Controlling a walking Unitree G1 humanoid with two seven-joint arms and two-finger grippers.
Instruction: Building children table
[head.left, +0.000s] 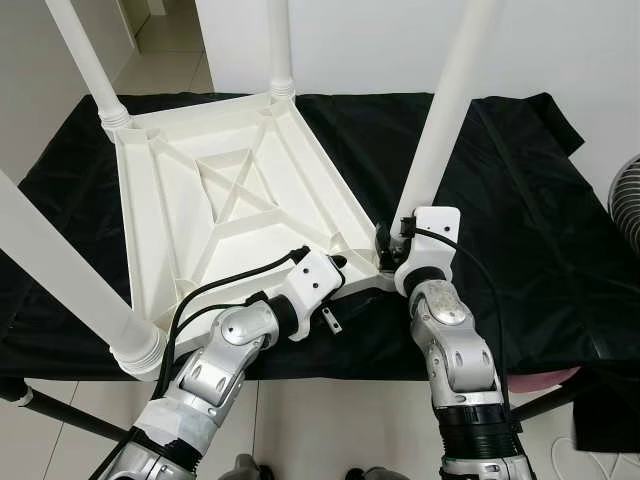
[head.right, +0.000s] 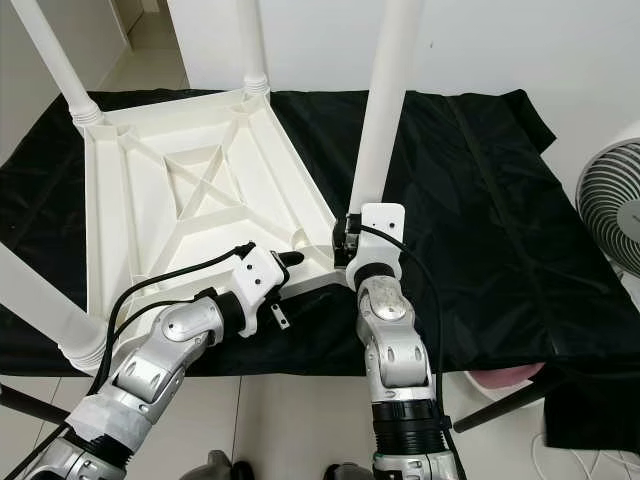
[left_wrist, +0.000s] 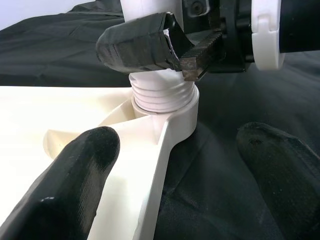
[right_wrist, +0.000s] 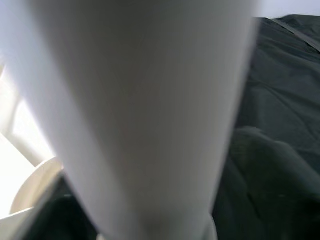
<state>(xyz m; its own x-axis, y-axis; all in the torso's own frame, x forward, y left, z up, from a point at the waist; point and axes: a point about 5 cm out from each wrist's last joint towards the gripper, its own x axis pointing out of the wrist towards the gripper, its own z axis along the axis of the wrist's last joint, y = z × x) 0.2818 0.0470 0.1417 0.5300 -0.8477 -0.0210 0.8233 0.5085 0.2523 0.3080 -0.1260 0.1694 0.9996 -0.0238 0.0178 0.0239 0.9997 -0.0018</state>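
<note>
A white plastic children's table (head.left: 240, 190) lies upside down on a black cloth (head.left: 520, 200). At its near right corner a white leg (head.left: 445, 110) stands upright, its threaded base (left_wrist: 162, 97) sitting in the corner socket. My right gripper (head.left: 385, 240) is open around this leg just above the thread; the right wrist view has the leg (right_wrist: 145, 115) very close. My left gripper (head.left: 340, 265) is open beside that corner, its fingers (left_wrist: 75, 185) straddling the table's rim without holding it.
Three other legs (head.left: 85, 60) (head.left: 280, 45) (head.left: 60, 280) stand up from the remaining corners. A fan (head.right: 610, 210) stands at the far right. The cloth-covered surface ends just in front of my arms, with tiled floor below. A pink object (head.right: 500, 378) lies under the edge.
</note>
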